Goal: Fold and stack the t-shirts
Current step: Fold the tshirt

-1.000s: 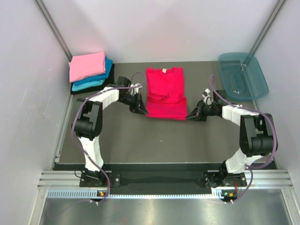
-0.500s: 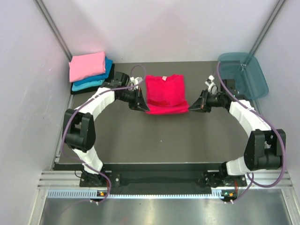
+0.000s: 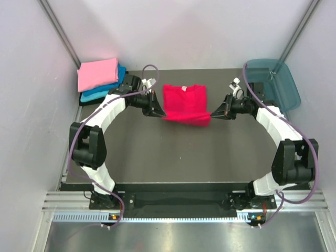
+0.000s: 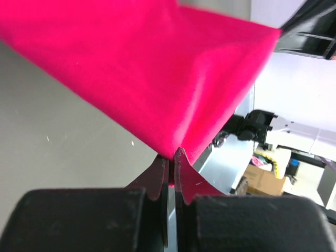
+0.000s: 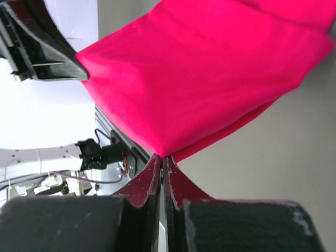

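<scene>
Dark table (image 3: 157, 157): one red t-shirt (image 3: 184, 102) (both arms' jaws pinching its corners), three folded t-shirts (image 3: 100, 79) stacked.

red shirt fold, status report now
Left gripper and right gripper both shut on the red shirt, near edge lifted off the table. Pink shirt tops the stack at far left. Nothing in the way.

The red t-shirt (image 3: 184, 105) hangs stretched between the left gripper (image 3: 160, 112) and right gripper (image 3: 214, 114), barring the centre. Toward 6 o'clock the dark table (image 3: 178, 155) lies open. At 10 o'clock the folded stack (image 3: 100, 80) fills the corner; at 2 o'clock the teal tub (image 3: 273, 83) blocks the edge.
</scene>
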`<action>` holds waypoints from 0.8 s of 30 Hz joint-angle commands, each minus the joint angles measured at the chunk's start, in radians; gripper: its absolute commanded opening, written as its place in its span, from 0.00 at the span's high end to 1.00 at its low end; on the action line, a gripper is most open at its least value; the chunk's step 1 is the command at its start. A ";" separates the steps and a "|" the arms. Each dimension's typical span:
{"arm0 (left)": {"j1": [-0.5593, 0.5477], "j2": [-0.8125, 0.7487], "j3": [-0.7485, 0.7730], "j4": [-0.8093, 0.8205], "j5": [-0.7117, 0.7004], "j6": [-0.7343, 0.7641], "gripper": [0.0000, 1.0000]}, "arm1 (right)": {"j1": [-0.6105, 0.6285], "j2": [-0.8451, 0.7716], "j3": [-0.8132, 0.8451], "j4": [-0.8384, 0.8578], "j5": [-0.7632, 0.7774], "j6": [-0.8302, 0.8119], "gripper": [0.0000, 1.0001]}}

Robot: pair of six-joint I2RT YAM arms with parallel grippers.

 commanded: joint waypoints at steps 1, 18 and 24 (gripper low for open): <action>0.010 0.017 0.078 0.057 0.039 -0.008 1.00 | -0.022 0.035 0.098 0.061 0.008 -0.005 1.00; 0.019 0.228 0.285 0.186 0.032 -0.078 1.00 | -0.048 0.285 0.327 0.170 0.034 -0.008 1.00; 0.041 0.306 0.389 0.158 -0.028 -0.025 1.00 | -0.044 0.420 0.469 0.220 0.043 0.009 1.00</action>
